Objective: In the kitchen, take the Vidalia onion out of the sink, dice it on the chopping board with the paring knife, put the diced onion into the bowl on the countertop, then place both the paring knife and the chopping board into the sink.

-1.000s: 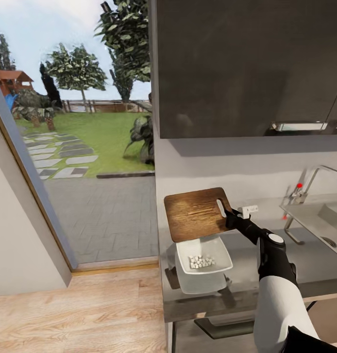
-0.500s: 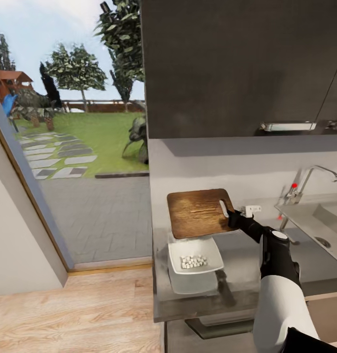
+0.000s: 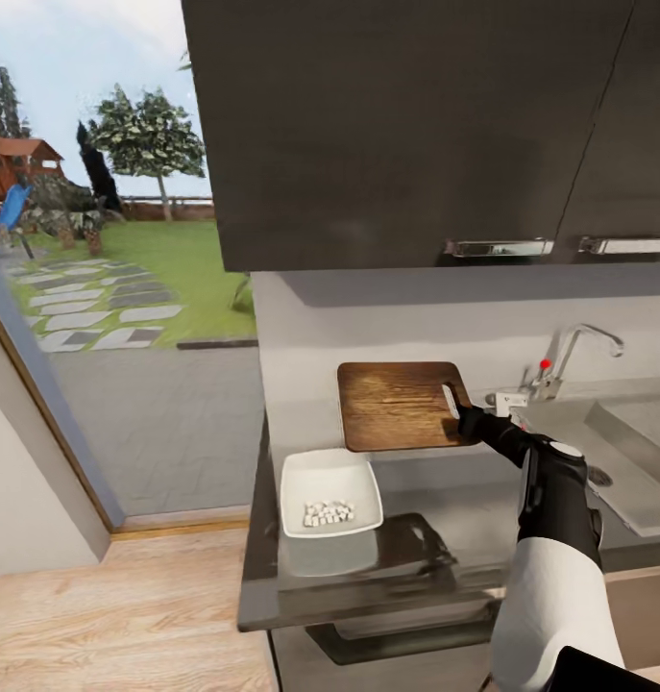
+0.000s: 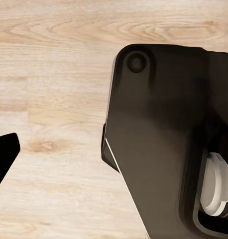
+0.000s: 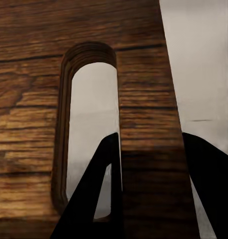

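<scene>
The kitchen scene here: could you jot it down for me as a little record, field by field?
chopping board: lifted above the countertop, held at its handle slot
right end effector: clamped on the board's edge beside the slot
bowl: on the countertop, holding diced onion
sink: at the right, tap behind it
left end effector: state unclear

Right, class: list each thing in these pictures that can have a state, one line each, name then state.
Dark brown wooden chopping board: lifted off the counter, held by its handle end.
Right gripper: shut on the board beside the handle slot.
Shallow white square bowl: upright on the glossy grey countertop, holding white diced onion.
Grey steel sink: basin only partly visible.
Dark upper cabinets: doors shut.
</scene>
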